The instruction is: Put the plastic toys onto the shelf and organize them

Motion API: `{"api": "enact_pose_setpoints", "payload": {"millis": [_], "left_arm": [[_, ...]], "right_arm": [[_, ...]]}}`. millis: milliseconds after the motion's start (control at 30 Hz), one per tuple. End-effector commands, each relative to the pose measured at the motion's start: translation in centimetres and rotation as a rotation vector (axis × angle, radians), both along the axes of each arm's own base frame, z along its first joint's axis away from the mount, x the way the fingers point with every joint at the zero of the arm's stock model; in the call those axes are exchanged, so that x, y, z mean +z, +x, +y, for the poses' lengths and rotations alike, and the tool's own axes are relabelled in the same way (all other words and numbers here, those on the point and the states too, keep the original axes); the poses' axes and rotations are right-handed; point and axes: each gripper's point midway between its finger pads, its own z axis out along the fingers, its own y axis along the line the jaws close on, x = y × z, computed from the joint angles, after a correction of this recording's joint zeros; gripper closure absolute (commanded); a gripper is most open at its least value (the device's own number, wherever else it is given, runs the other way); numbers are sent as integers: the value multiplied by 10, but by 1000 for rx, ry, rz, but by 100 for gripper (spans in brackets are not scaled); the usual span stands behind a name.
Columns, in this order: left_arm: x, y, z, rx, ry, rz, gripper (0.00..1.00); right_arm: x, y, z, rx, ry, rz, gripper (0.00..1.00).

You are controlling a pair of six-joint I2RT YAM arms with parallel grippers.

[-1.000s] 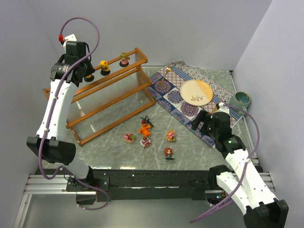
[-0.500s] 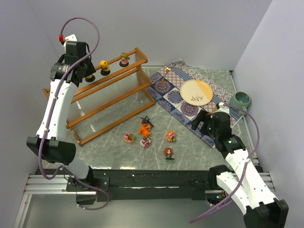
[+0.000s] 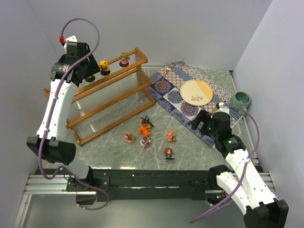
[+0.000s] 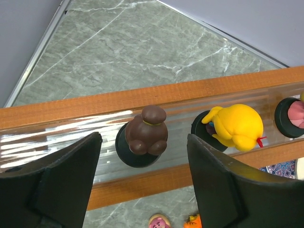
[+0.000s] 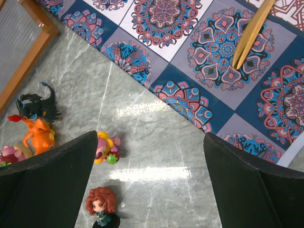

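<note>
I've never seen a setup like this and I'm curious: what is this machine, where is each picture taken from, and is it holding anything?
These are two robot arms bolted to a table, each ending in a two-fingered tool. The wide picture comes from a fixed camera above and behind them; the other two come from cameras on the wrists. The left tool hangs open over a brown doll, which stands on the shelf's top tier beside a yellow doll. It grips nothing. The right tool is open and empty above the table. Six small toys lie there, including a red-haired doll, near a patterned mat carrying a plate.
</note>
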Motion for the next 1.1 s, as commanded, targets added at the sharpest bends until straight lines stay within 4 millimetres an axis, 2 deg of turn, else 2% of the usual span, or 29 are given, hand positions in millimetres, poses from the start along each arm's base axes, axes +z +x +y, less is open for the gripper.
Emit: {"api": "enact_pose_setpoints", "payload": {"millis": [0, 167, 267, 367, 533, 567, 633, 667, 733, 767, 833, 867, 933, 967, 1067], "left_arm": [[49, -13, -2, 5, 7, -127, 20], [81, -28, -7, -6, 27, -217, 16], [94, -38, -12, -18, 52, -259, 15], [98, -46, -26, -57, 81, -280, 14], [82, -57, -96, -235, 48, -246, 14], [72, -60, -121, -289, 23, -222, 14], [52, -65, -148, -343, -10, -168, 15], [37, -70, -172, -398, -21, -128, 15], [4, -80, -196, -453, -32, -38, 16], [-14, -90, -219, -492, -53, 13, 16], [-39, -104, -241, -533, -64, 85, 16], [-57, -116, -260, -574, -50, 131, 16], [-73, -130, -282, -613, -68, 188, 17], [-89, -142, -297, -645, -53, 241, 17], [-119, -168, -329, -690, -64, 342, 19]], "right_arm": [[8, 5, 1, 5, -5, -44, 1], [9, 5, 1, 7, -1, -48, 1], [9, 5, 1, 7, -1, -50, 1], [11, 5, 2, 8, 1, -53, 1], [12, 5, -1, -3, -5, -51, 1], [12, 5, -1, -5, -6, -48, 1], [11, 4, -2, -10, -5, -43, 1], [11, 3, -2, -14, -2, -40, 1], [7, 0, -1, -19, 7, -27, 1], [4, -1, -2, -26, 11, -19, 1], [-2, -6, -4, -42, 21, -3, 0], [-5, -8, -4, -47, 24, 0, 0], [-11, -11, -5, -62, 31, 22, 0], [-13, -13, -5, -66, 34, 26, 0], [-17, -15, -9, -97, 42, 37, 0]]}}
